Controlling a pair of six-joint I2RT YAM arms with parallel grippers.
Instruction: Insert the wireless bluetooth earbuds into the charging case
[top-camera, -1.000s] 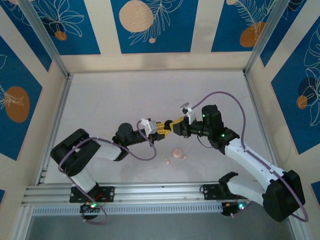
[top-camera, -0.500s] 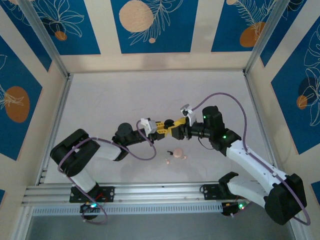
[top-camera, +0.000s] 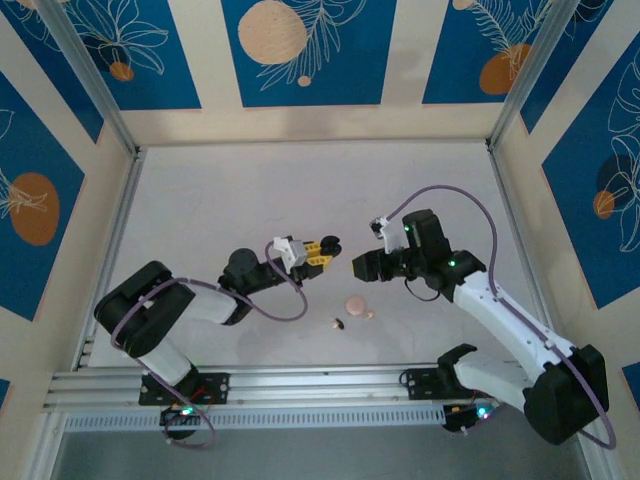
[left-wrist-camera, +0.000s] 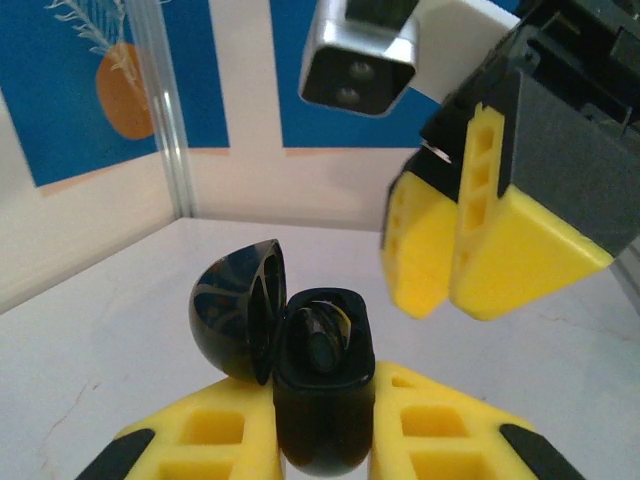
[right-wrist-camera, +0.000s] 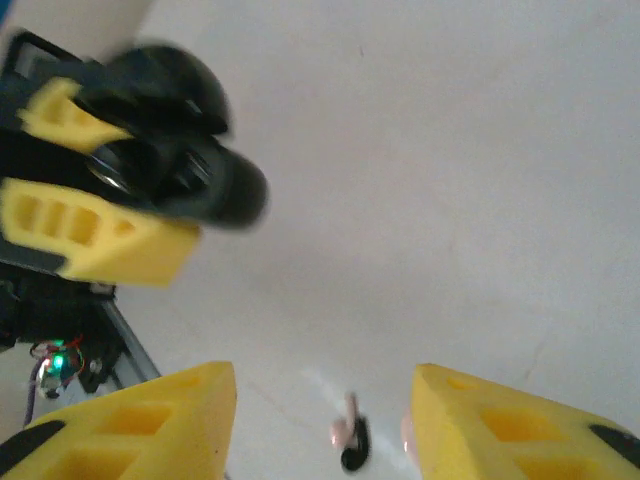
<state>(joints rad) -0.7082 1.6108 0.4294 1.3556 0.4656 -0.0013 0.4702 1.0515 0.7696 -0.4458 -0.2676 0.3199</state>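
Pale table (top-camera: 250, 200), enclosed on three sides by blue-and-cream patterned panels (top-camera: 300, 50), with metal posts at the far corners and a metal rail (top-camera: 300, 385) along the near edge. Loose items, front centre: one round pink case (top-camera: 356, 303); one pink earbud (top-camera: 370, 314) just beside it on the right; one black earbud (top-camera: 341, 323) nearer the rail, touching or almost touching a second pink bud (top-camera: 334, 322). From the right wrist the black earbud (right-wrist-camera: 353, 445) lies on the surface below and between that arm's fingers. Black case (left-wrist-camera: 322, 390): lifted off the table, lid (left-wrist-camera: 238, 310) swung open to the left, a dark bud (left-wrist-camera: 322, 345) seated in its well. Left gripper (top-camera: 318, 250): clamped on the body of the black case, arm stretched out well above the table toward the centre. Right gripper (top-camera: 357, 267): fingers spread with nothing between them, facing the left gripper across a small gap, arm bent at the elbow and reaching in from the right. From the left wrist the right gripper (left-wrist-camera: 450, 260) hangs above and right of the open case, not touching it. Open room: the far half and both side margins of the table; the loose items sit between the two grippers and the rail.
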